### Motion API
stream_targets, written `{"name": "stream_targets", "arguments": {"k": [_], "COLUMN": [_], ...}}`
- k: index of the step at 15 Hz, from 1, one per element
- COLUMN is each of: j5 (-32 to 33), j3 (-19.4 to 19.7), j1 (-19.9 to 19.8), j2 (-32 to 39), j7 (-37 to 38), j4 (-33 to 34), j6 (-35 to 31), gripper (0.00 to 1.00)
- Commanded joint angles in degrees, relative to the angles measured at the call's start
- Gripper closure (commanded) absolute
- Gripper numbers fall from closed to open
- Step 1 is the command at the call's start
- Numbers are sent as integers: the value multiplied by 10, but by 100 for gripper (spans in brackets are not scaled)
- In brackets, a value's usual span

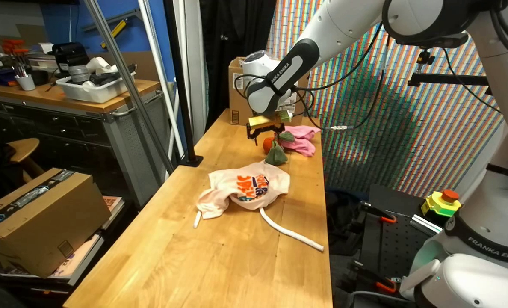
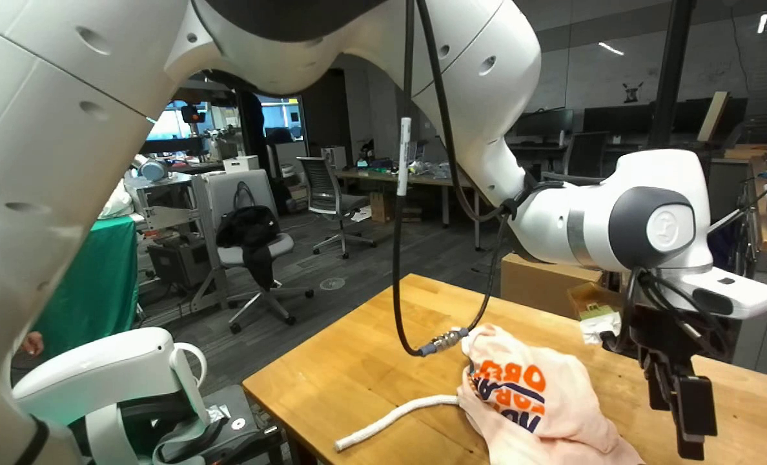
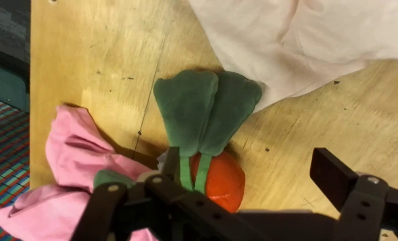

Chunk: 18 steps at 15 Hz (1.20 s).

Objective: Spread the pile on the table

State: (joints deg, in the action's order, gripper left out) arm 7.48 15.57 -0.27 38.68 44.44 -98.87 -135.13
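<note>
The pile lies in separate parts on the pale-wood table [image 1: 185,265]. The cream cloth with orange print [image 1: 254,184] lies crumpled mid-table; it also shows in an exterior view [image 2: 545,394] and the wrist view [image 3: 296,50]. The white cord [image 1: 290,233] sticks out from under it. A red-orange piece with green stems [image 3: 225,180] has dark green leaves [image 3: 202,110] touching the cream cloth's edge. The pink cloth [image 3: 75,164] lies beside it, with another green bit [image 3: 110,176] on it. My gripper [image 3: 247,160] is open above the red-orange piece, one finger overlapping its stems in view.
A cardboard box [image 1: 236,96] stands at the table's far end behind the arm. A black pole [image 1: 179,72] has its base at the table's long edge. The arm's cable [image 2: 396,290] hangs low over the table. The pink cloth is near the table edge.
</note>
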Motion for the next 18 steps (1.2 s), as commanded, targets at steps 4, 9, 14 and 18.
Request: {"name": "stream_targets", "arguments": {"k": [4,9,14,18], "j5": [8,22,29,36], "j3": [32,57,63,63], "j1": [38,51,49,49], "j2": [-7,-13,-2,13], "j7": [161,256,304,322], "j4": [-46,-77,-82,-70], "j6": [-44,-62,-79,-93], "gripper": [0,0,0,0]}}
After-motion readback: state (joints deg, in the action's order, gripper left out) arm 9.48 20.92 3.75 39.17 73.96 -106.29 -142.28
